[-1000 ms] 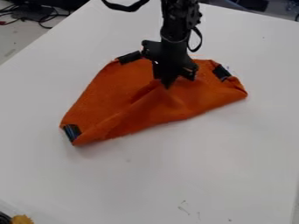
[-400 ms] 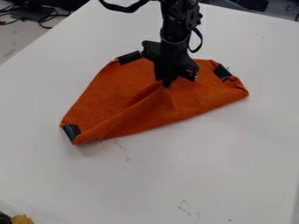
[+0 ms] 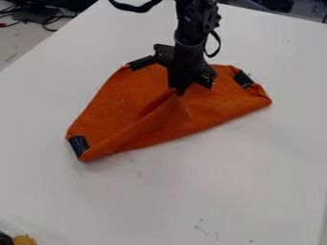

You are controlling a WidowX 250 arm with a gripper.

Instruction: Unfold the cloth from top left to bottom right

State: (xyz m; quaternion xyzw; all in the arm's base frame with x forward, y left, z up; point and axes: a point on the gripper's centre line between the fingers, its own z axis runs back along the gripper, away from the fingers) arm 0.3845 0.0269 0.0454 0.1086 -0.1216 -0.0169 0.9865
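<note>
The orange cloth (image 3: pixel 118 105) lies partly folded on the white table (image 3: pixel 223 191). The black hand (image 3: pixel 180 90) hangs over it, pinching a bit up into a bump. Black patches (image 3: pixel 78 145) sit along its edges.

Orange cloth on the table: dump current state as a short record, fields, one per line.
cloth: orange, folded and not spread flat
ridge: diagonal, from the lower-left end up to the gripper
black patches: three, at the cloth's upper left, upper right and lower left
gripper: black, tip down at the top of the ridge; grasp unclear
support: white table
background: dark cables beyond the table, upper left
near corner: yellow item, lower left, unidentified
</note>
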